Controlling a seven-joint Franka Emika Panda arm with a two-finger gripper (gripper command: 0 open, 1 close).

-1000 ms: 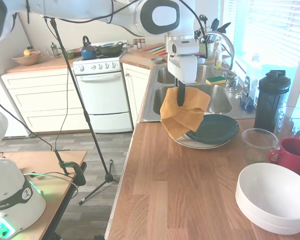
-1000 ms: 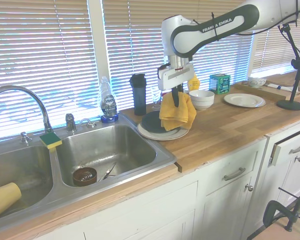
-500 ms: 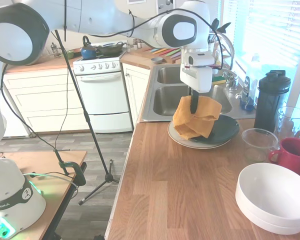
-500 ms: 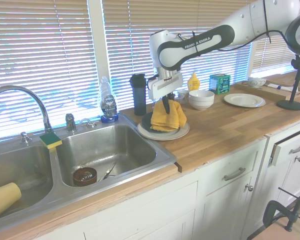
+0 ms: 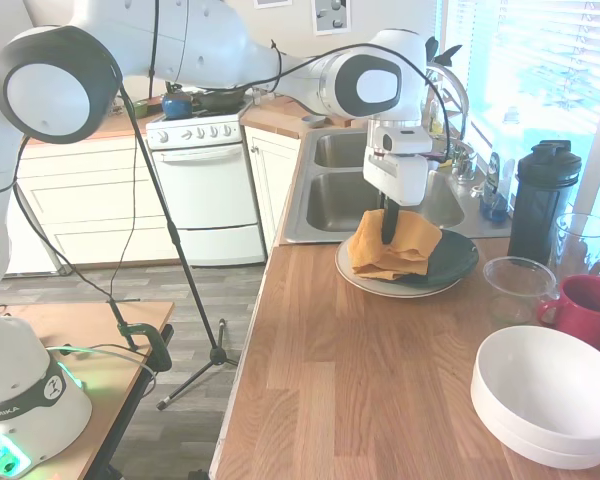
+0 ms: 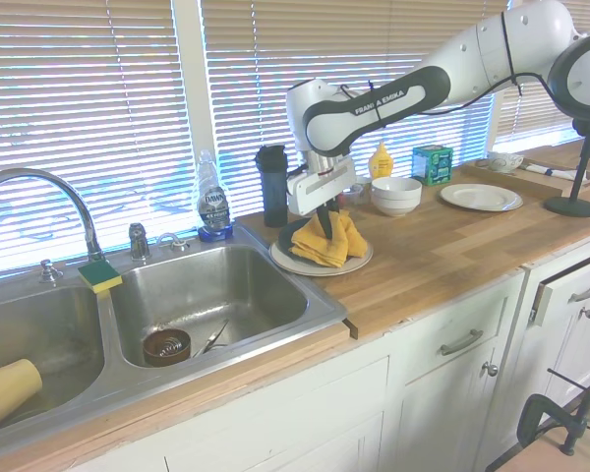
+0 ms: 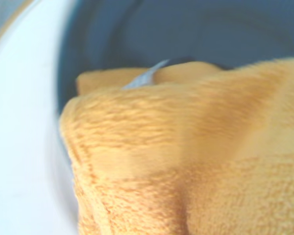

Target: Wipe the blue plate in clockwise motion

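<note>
First exterior: gripper (image 5: 388, 236) clamped on yellow cloth (image 5: 392, 245), bunched on blue plate (image 5: 448, 256), stacked on white plate (image 5: 365, 281) at the counter's sink edge. Second exterior: cloth (image 6: 326, 242) covered most of the plate (image 6: 287, 236). Wrist: cloth (image 7: 186, 161) against blue plate (image 7: 186, 34), blurred.

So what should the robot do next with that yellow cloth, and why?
Probably start sliding the cloth clockwise around the blue plate. The end effector is shut on the cloth, which now slumps over most of the blue plate, while the rest of the plate still shows.
</note>
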